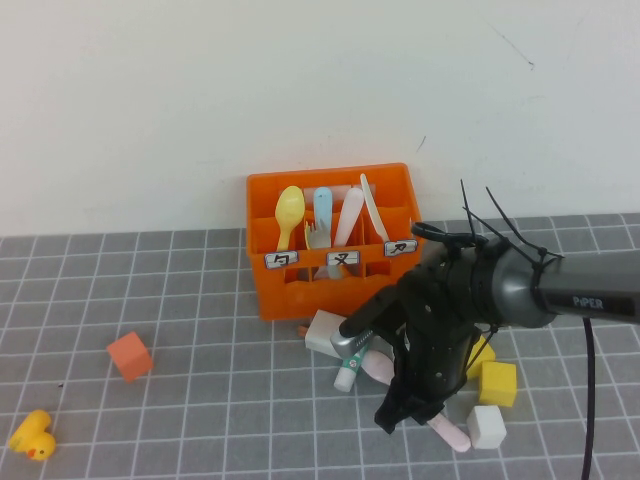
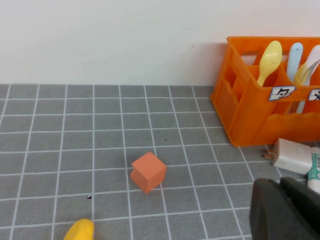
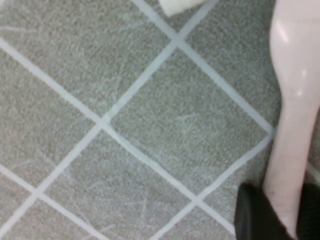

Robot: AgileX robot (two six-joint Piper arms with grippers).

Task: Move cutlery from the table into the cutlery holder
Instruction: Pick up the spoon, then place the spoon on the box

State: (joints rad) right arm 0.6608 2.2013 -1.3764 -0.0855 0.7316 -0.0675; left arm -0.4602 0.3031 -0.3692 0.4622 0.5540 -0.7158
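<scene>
The orange cutlery holder [image 1: 335, 290] stands against the back wall, with a yellow spoon, a yellow fork [image 2: 301, 75] and pale blue, pink and white pieces upright in it. I cannot pick out the grey fork. A pale pink spoon [image 1: 452, 434] lies on the table [image 1: 200, 400] in front of the holder. My right gripper [image 1: 398, 418] points down there. In the right wrist view it [image 3: 282, 217] is shut on the spoon's handle [image 3: 295, 125], low at the tiles. My left gripper [image 2: 282, 200] is shut and empty, out of the high view.
A white-and-green tube [image 1: 347, 365] and a white plug block [image 1: 325, 333] lie just in front of the holder. Yellow cubes [image 1: 497, 383] and a white cube [image 1: 487, 427] sit right of my right gripper. An orange cube [image 1: 130, 356] and a yellow duck [image 1: 33, 436] lie far left.
</scene>
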